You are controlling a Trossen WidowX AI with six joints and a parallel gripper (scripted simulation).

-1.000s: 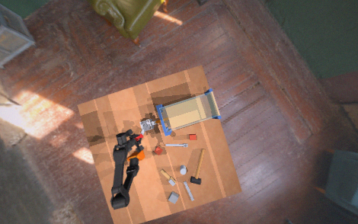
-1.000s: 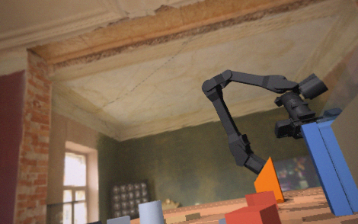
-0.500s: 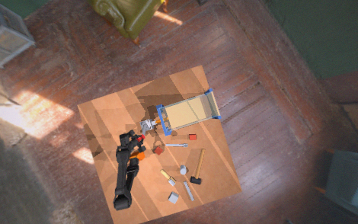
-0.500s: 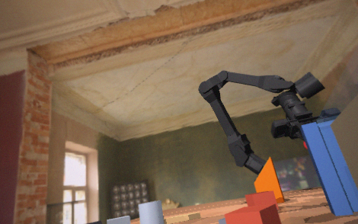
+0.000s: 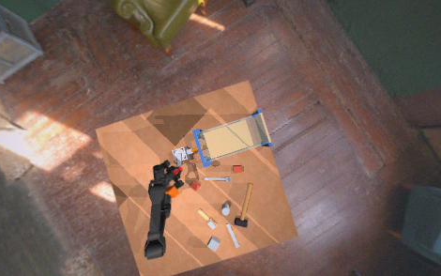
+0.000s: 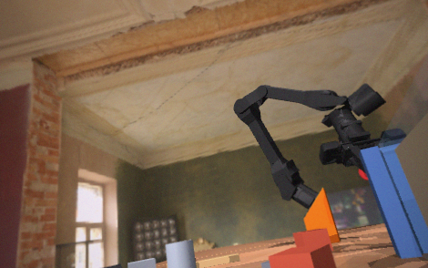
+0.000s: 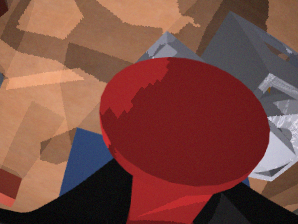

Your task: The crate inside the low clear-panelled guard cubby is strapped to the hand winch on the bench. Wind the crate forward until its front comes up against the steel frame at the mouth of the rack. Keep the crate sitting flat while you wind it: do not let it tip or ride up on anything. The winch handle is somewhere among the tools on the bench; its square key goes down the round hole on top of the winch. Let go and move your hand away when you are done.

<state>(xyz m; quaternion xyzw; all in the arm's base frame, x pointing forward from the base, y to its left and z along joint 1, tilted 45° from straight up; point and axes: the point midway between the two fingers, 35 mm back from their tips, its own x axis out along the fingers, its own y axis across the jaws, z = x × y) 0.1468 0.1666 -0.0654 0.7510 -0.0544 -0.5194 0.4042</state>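
My gripper [image 5: 177,172] [image 7: 161,162] is shut on the winch handle's red knob [image 7: 185,120] [image 6: 362,174]. It is beside the silver winch [image 5: 180,154] [image 7: 280,145], on the side toward the arm's base. The knob covers the rest of the handle in the wrist view, so I cannot tell whether the square key is in the round hole. A short orange strap [image 5: 194,150] lies between the winch and the cubby mouth. The clear-panelled cubby has a blue end frame [image 5: 198,145]. A pale tan surface [image 5: 234,138] shows through its panels; I cannot make out the crate's outline.
An orange wedge [image 5: 173,191] [image 6: 322,219] stands near the forearm. Red blocks [image 5: 195,185] [image 5: 237,169] and a wrench [image 5: 217,178] lie before the cubby. A hammer [image 5: 247,202], a grey cylinder [image 5: 225,208], a brush-like tool [image 5: 205,217], a grey bar [image 5: 232,235] and a grey block [image 5: 214,243] are farther off.
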